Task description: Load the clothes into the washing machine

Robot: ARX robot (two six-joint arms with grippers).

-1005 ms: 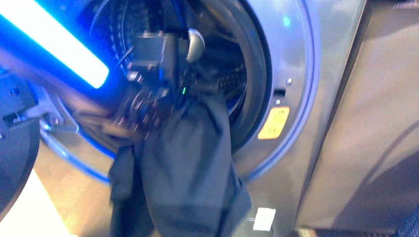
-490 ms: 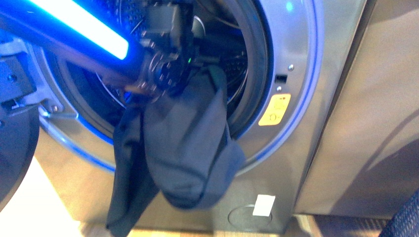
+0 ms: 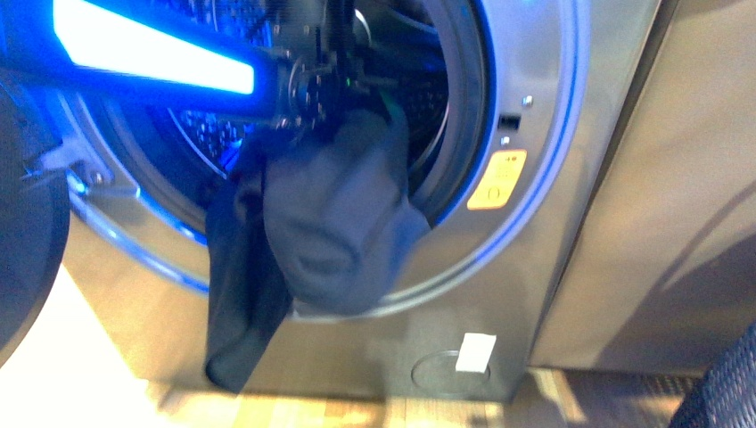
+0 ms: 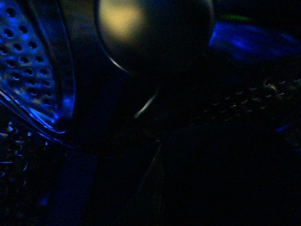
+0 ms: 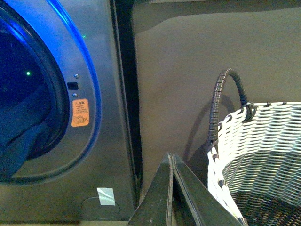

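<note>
The silver-grey washing machine (image 3: pixel 553 160) stands with its porthole open and lit blue. My left gripper (image 3: pixel 332 82) reaches into the drum mouth, shut on the top of the dark navy clothes (image 3: pixel 339 214). The clothes drape out over the lower porthole rim, and one long end hangs down the machine's front. The left wrist view is mostly dark; the perforated drum (image 4: pixel 28 61) and a large smooth round thing show there, and the jaws are lost in shadow. My right gripper (image 5: pixel 172 159) is shut on nothing, low and to the right of the washing machine (image 5: pixel 108 117), where the clothes (image 5: pixel 23 136) show in the porthole.
The round door (image 3: pixel 27 241) hangs open at the far left. A grey-brown flat-panelled unit (image 3: pixel 677 178) adjoins the washer's right side. A white woven basket (image 5: pixel 263 150) with a dark handle stands close beside my right gripper. A yellow sticker (image 3: pixel 497 180) marks the porthole's right.
My left arm has risen and pushed deeper into the drum mouth. The clothes have been lifted with it, so their hanging end sits higher on the machine's front.
</note>
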